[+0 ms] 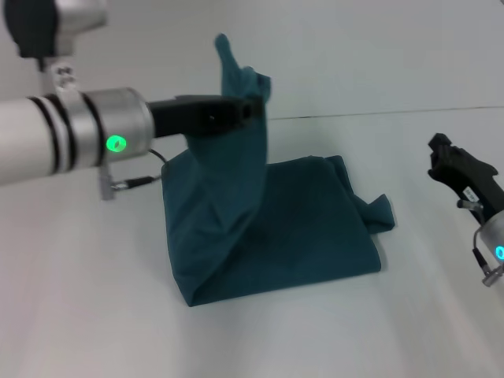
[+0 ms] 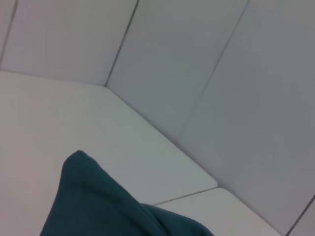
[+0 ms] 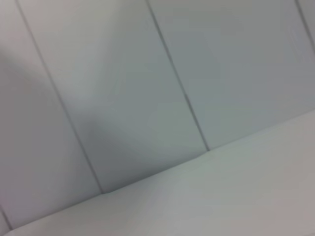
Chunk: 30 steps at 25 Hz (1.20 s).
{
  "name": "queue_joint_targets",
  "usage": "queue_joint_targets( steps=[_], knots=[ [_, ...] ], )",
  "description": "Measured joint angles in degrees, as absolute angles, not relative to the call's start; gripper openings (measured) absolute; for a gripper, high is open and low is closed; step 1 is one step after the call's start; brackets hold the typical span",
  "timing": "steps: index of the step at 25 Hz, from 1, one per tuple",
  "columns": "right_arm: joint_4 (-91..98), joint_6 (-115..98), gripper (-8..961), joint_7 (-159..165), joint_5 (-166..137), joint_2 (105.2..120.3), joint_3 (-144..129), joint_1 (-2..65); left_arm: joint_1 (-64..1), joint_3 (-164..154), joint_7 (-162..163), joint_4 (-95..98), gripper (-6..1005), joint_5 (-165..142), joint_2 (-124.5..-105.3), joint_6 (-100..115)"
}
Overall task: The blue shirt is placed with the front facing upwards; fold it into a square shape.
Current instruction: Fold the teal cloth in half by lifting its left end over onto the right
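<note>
On the white desk (image 1: 87, 315), a little left of centre in the head view, lies the blue shirt (image 1: 299, 228), already folded down to a rough rectangle, with one part of it drawn up into a tall peak. A crumpled corner pokes out at its right side. No lettering or collar shows from here.

The left hand (image 1: 250, 110) reaches in from the left and is clamped on that raised part, a tuft of cloth sticking up past it. The cloth hangs from the grip in soft folds down to the flat layers, so I judge it light, limp and with no stiffness of its own: it will sag, drag its lower layers along and crease wherever it is set down. A pinch at an edge or corner should serve best, and a pinch taking in more than one layer would probably pull the layers out of line.

The right hand (image 1: 461, 173) hangs well to the right, apart from the shirt; it is closed.

Only the head view shows the whole fold and both hands. The left wrist view gives just the tuft against the desk and wall panels; the right wrist view shows no shirt at all.
</note>
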<state>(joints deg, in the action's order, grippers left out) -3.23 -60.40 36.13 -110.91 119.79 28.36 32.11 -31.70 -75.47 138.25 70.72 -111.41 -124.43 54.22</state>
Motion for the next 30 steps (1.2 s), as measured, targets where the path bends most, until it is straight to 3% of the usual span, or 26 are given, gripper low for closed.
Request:
queue_joint_targets(
  steps=[23,30],
  knots=[
    [0.3,-60.0,15,41.2,-110.9,119.68,28.6,31.5,-42.2,-106.2,120.1,45.5,66,-82.3,-124.63,25.5],
    [0.5,-59.9,15,41.7,-110.6,119.61,28.6,31.4,-42.6,-110.5,108.9,45.5,133,-71.4,-124.63,25.3]
  ],
)
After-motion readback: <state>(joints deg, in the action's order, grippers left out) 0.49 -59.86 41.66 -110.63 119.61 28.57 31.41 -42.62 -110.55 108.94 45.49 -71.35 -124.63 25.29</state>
